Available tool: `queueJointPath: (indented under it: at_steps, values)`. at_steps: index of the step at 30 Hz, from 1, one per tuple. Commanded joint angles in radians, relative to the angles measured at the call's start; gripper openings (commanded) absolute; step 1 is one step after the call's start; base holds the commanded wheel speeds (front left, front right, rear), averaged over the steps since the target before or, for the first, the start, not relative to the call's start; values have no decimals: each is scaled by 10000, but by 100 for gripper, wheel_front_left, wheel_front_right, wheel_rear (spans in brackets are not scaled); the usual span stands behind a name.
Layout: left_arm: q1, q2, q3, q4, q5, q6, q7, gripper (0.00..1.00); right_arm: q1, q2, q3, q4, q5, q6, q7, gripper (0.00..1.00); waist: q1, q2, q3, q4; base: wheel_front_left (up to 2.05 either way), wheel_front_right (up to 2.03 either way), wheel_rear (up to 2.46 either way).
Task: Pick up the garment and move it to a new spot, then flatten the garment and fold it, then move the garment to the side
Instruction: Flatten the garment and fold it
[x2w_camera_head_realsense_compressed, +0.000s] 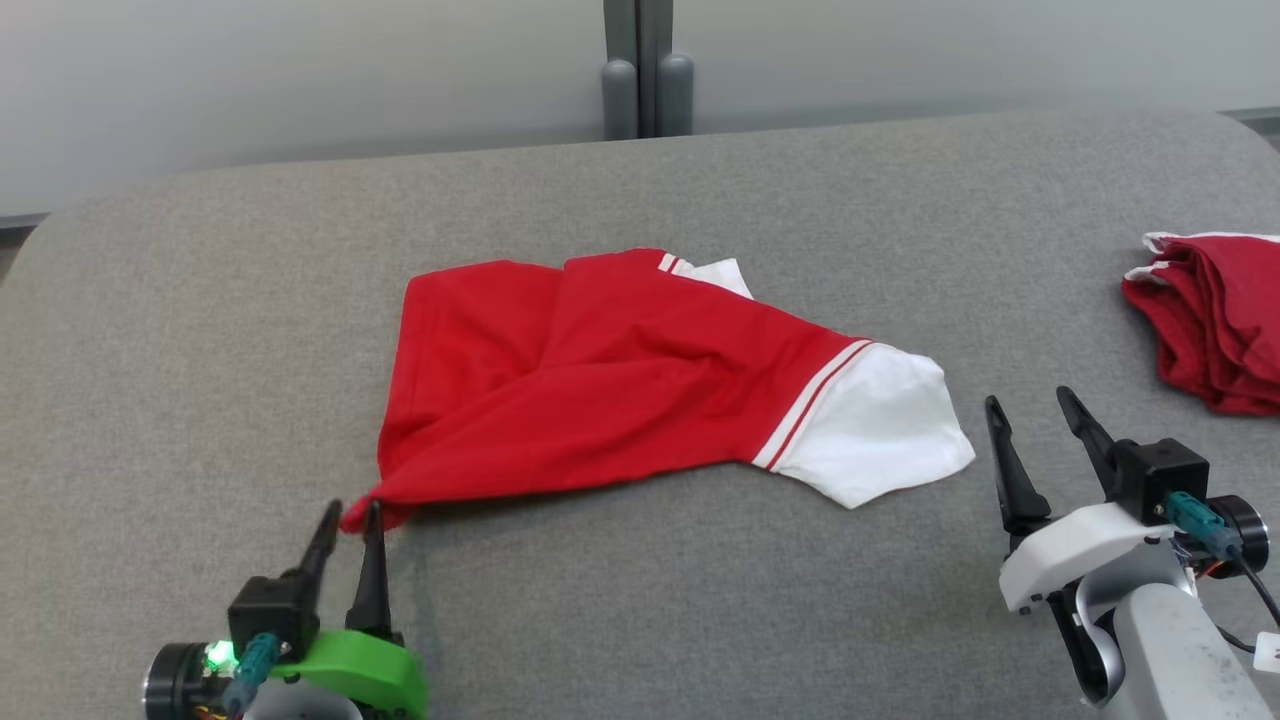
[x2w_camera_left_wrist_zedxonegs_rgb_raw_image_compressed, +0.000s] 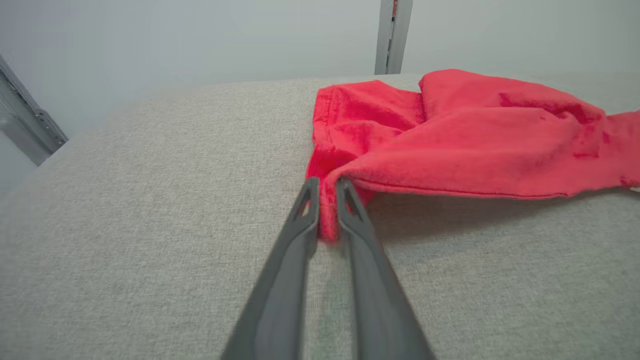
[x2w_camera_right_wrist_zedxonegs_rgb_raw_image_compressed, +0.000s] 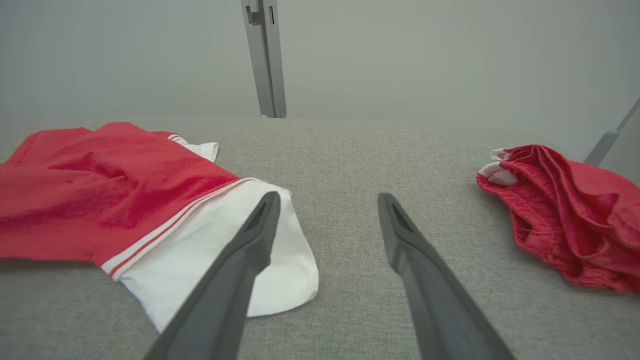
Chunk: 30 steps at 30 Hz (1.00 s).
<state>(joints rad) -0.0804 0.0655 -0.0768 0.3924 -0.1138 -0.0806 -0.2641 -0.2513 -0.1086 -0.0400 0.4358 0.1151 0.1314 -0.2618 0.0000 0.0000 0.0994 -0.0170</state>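
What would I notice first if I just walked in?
The big red shirt with a white sleeve lies rumpled in the middle of the grey table. Next comes the left gripper, opening around the shirt's near corner, while the right gripper stands open beside the sleeve. A red pile of cloth sits at the table's far right.

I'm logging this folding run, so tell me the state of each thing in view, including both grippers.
garment: rumpled, doubled over itself, not flat
left gripper: partly open and opening, at the garment's near corner
right gripper: open, holding nothing
red pile: bunched, lying apart at the right
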Motion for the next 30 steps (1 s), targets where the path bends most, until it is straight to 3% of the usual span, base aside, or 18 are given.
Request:
queueJointPath:
  at_steps: [1,13,30]
  values:
    - [142,33,227,-184,21,43,5,100,206,14,24,-12,51,-17,-40,100,0,0,-167,57,0,0,0]
    - [544,-117,1228,-962,36,451,5,100,693,304,281,-285,19,-17,-40,100,0,0,-749,-118,0,0,0]
    - [724,-126,111,-130,-1165,529,5,100,805,433,278,122,-115,-17,-40,100,0,0,-701,-50,0,0,0]
